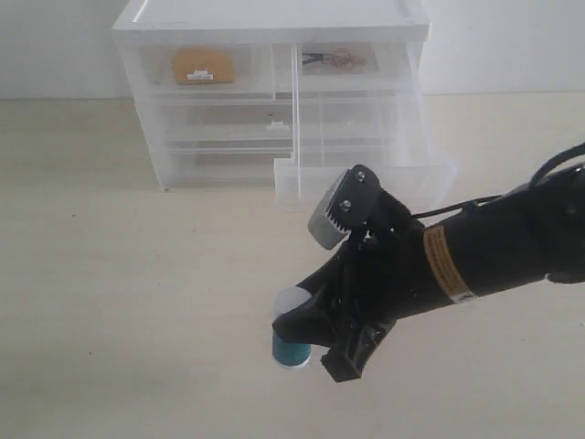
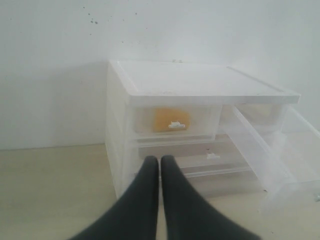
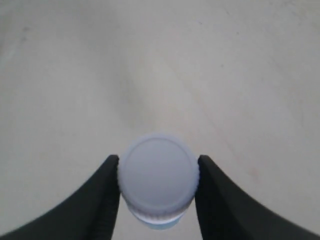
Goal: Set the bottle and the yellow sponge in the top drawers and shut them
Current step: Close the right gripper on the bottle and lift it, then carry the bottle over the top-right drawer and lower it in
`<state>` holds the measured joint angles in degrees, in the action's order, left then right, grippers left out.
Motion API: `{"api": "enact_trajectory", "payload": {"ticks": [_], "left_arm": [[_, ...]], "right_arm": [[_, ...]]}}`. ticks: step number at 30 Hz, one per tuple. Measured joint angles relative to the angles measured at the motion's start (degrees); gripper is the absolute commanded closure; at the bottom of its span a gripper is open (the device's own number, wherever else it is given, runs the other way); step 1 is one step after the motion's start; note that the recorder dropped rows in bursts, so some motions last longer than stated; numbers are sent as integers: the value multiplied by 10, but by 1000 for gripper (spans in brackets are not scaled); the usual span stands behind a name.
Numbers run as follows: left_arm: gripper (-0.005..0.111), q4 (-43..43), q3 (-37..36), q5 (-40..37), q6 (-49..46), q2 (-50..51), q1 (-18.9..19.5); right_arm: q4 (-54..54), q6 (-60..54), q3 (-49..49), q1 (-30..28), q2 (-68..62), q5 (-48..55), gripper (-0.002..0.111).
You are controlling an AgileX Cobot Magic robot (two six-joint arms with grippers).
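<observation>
Pinching the upright bottle, cap up and long axis vertical, seemingly resting on the table near the open drawer, between right gripper fingers; left gripper clenched, empty.

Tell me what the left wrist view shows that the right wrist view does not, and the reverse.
Only the left wrist view: the drawer cabinet, the yellow sponge inside the closed left top drawer, the right top drawer pulled out, and the left end effector, shut and empty. Only the right wrist view: the bottle, seen from above by its white cap, with the right end effector closed against both sides of it. Both: the pale table.
</observation>
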<state>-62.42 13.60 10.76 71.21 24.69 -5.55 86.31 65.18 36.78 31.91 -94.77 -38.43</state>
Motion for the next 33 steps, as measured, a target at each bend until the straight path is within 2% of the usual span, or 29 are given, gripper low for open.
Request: {"api": "enact_trajectory", "payload": {"ticks": [5, 9, 12, 14, 16, 19, 22, 23, 24, 25, 26, 27, 29, 31, 33], "left_arm": [[103, 0, 0, 0, 0, 0, 0], [103, 0, 0, 0, 0, 0, 0], [103, 0, 0, 0, 0, 0, 0], [103, 0, 0, 0, 0, 0, 0], [103, 0, 0, 0, 0, 0, 0], [103, 0, 0, 0, 0, 0, 0], [103, 0, 0, 0, 0, 0, 0], [103, 0, 0, 0, 0, 0, 0], [103, 0, 0, 0, 0, 0, 0], [103, 0, 0, 0, 0, 0, 0], [103, 0, 0, 0, 0, 0, 0], [103, 0, 0, 0, 0, 0, 0], [103, 0, 0, 0, 0, 0, 0], [103, 0, 0, 0, 0, 0, 0], [103, 0, 0, 0, 0, 0, 0]], "right_arm": [[107, 138, 0, 0, 97, -11, 104], [128, 197, 0, 0, 148, -11, 104], [132, 209, 0, 0, 185, -4, 104], [135, 208, -1, 1, 192, 40, 104], [138, 207, -1, 28, 193, 131, 104], [138, 207, -1, 67, 204, 199, 104], [138, 208, -1, 73, 226, 208, 104], [99, 185, -1, 74, 237, 204, 104], [54, 148, -1, 75, 243, 202, 104], [-79, 11, -1, 86, 252, 207, 104], [-161, -87, -1, 96, 254, 223, 104], [-305, -273, 7, 116, 257, 269, 104], [-464, -507, 22, 127, 249, 313, 104], [-573, -792, 46, 130, 220, 350, 104], [-599, -975, 79, 126, 170, 397, 104]]}}
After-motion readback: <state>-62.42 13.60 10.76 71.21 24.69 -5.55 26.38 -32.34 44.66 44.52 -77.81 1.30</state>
